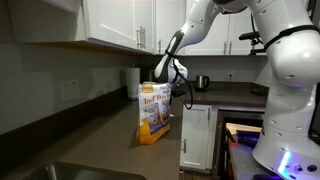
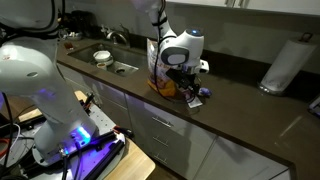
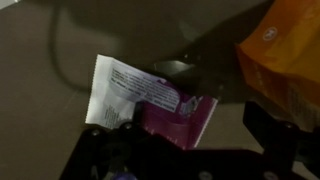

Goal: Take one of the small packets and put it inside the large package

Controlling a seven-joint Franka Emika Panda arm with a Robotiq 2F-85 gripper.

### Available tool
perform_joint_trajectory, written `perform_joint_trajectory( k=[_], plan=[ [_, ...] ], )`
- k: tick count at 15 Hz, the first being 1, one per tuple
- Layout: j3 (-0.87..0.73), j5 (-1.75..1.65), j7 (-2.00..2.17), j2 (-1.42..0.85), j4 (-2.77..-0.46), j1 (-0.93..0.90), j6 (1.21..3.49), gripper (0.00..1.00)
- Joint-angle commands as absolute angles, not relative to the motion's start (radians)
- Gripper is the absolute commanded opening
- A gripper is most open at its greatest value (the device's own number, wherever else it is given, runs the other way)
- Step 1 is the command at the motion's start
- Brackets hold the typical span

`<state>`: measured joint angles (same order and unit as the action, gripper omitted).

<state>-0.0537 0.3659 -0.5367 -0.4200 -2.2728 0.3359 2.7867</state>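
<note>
A small dark reddish-pink packet [image 3: 178, 115] with a white printed end lies flat on the dark counter in the wrist view. My gripper [image 3: 195, 138] is open just above it. The packet sits between the two fingers, close to the left one, and I see no contact. The large orange-yellow package [image 3: 285, 50] stands upright just beyond the right finger. In both exterior views my gripper [image 2: 184, 86] [image 1: 178, 80] hangs low beside the package [image 1: 153, 112] [image 2: 158, 68], over the small packets [image 2: 196, 97] on the counter.
A white cylindrical roll [image 2: 285, 62] [image 1: 133, 80] stands on the counter by the wall. A sink [image 2: 115, 66] with a bowl lies past the package. The counter's front edge [image 2: 190, 115] is close to the packets. Cabinets hang above.
</note>
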Motion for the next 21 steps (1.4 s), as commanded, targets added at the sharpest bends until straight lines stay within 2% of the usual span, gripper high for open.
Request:
perform_joint_trajectory(
  k=[1, 6, 7, 8, 9, 12, 13, 15, 21],
  plan=[
    [-0.069, 0.234, -0.484, -0.449, -2.309, 0.333, 2.900, 0.74],
    [-0.076, 0.101, -0.421, -0.462, -2.350, 0.333, 3.039, 0.41],
    [-0.084, 0.078, -0.402, -0.462, -2.349, 0.327, 3.055, 0.74],
    [-0.090, 0.057, -0.388, -0.462, -2.347, 0.324, 3.064, 0.80],
    [-0.094, 0.039, -0.373, -0.463, -2.343, 0.321, 3.073, 0.81],
    [-0.111, -0.006, -0.340, -0.467, -2.340, 0.310, 3.109, 0.97],
    [-0.118, -0.019, -0.329, -0.471, -2.338, 0.303, 3.122, 0.60],
    [-0.120, -0.038, -0.319, -0.479, -2.336, 0.299, 3.136, 0.56],
    [-0.161, -0.073, -0.295, -0.480, -2.334, 0.268, 3.145, 0.16]
  ],
)
